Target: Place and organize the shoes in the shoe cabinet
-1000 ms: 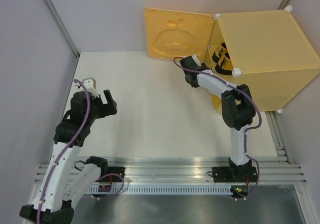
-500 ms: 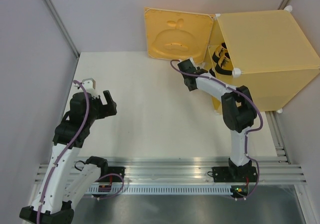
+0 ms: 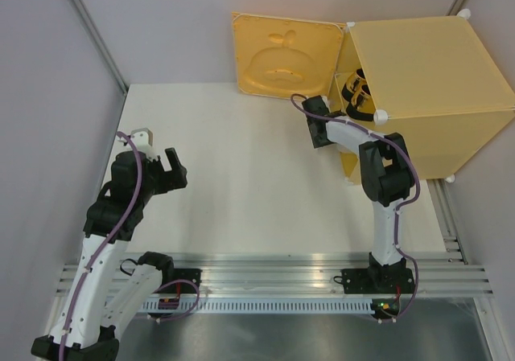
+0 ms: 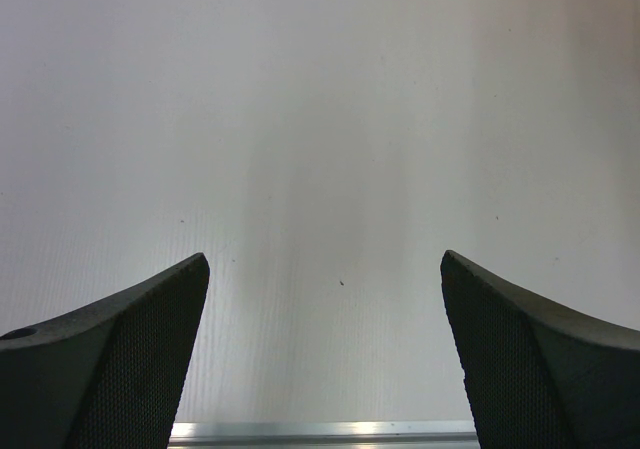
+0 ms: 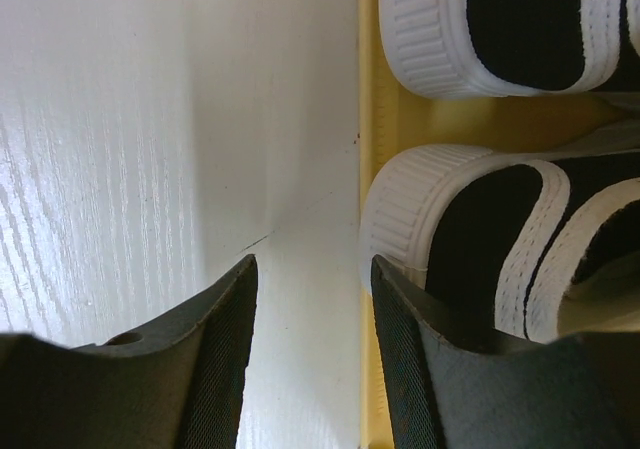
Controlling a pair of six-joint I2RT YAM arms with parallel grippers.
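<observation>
The right gripper point(image 5: 312, 369) is hovering low at the mouth of the cabinet point(image 3: 426, 71), jaws about half apart and gripping nothing; bare table point(image 5: 150, 119) is showing between them. Just beside it, two black shoes point(image 5: 470, 239) are sitting side by side on the yellow floor, right at the lip, with a sliver of yellow between them. Deeper in, the overhead view is catching a black shoe point(image 3: 356, 88) with white trim; I cannot make out a second. The left gripper point(image 4: 325, 349) is hanging wide open and empty over the table, well apart from it all.

My read is that the job is nearly done and this is tidying, squaring up the black pair. Doing it well means pushing low on the ribbed rubber end, straight inward, so the shoe is sliding rather than twisting, and keeping clear of the lip and the open door point(image 3: 286, 55).

The shoes are showing ribbed white rubber rims around black canvas, and they look grippy and slightly yielding. The cabinet is a smooth yellow-orange plastic box with white corner knobs, so the shoes should slide on it. The door is a square embossed panel. The table is matte white and faintly grained. The fingers point(image 5: 220, 369) are black and finely textured.
</observation>
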